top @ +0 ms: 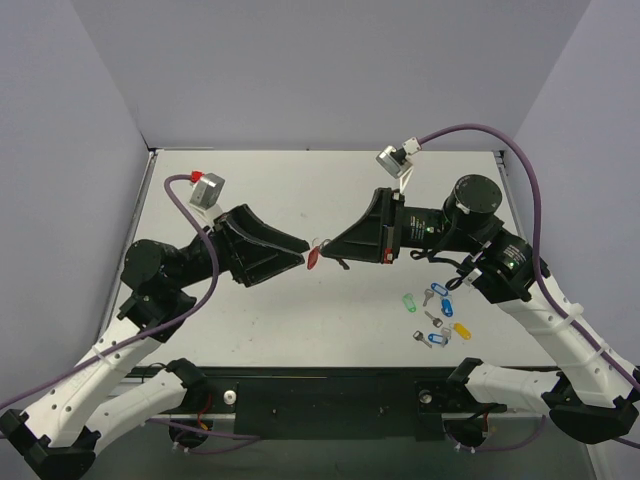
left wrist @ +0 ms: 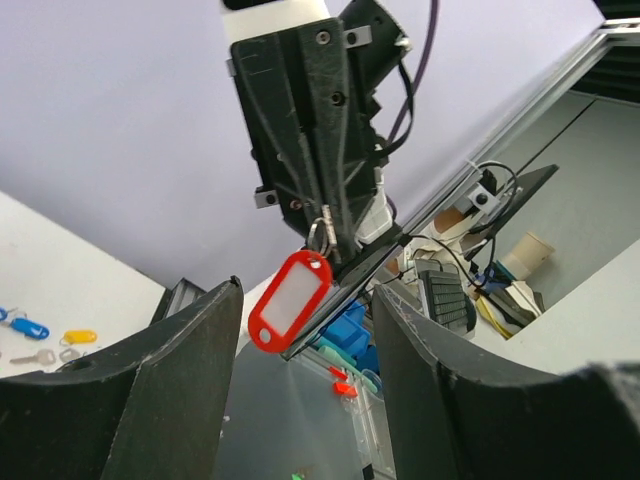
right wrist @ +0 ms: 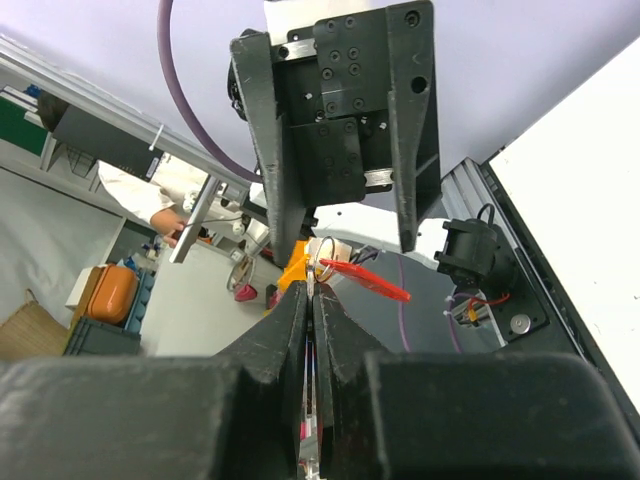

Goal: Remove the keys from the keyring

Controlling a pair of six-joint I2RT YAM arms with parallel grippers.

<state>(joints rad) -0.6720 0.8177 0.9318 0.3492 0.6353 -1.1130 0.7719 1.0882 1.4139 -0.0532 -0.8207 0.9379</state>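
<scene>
Aloft, right gripper [right wrist: 312, 288] tight on keyring [left wrist: 289, 301].

You have a white worktop [top: 300, 190] closed in by pale grey walls [top: 320, 70] on three sides. Toward its near right corner lies a small scatter of tagged keys. A green tag [top: 408, 301] sits nearest the middle, a blue tag [top: 446, 304] lies to its right, and a small silvery key [top: 429, 296] lies between them. A yellow tag [top: 461, 329] lies closer to the near edge, and a second blue tag [top: 436, 341] lies closest to it, with another loose key [top: 433, 319] just beside them. Off the worktop, your left wrist view shows a dark keyboard [left wrist: 445, 298] and blue bins [left wrist: 350, 330]. Your right wrist view shows an orange case [right wrist: 112, 292] and someone in white [right wrist: 150, 195].
</scene>
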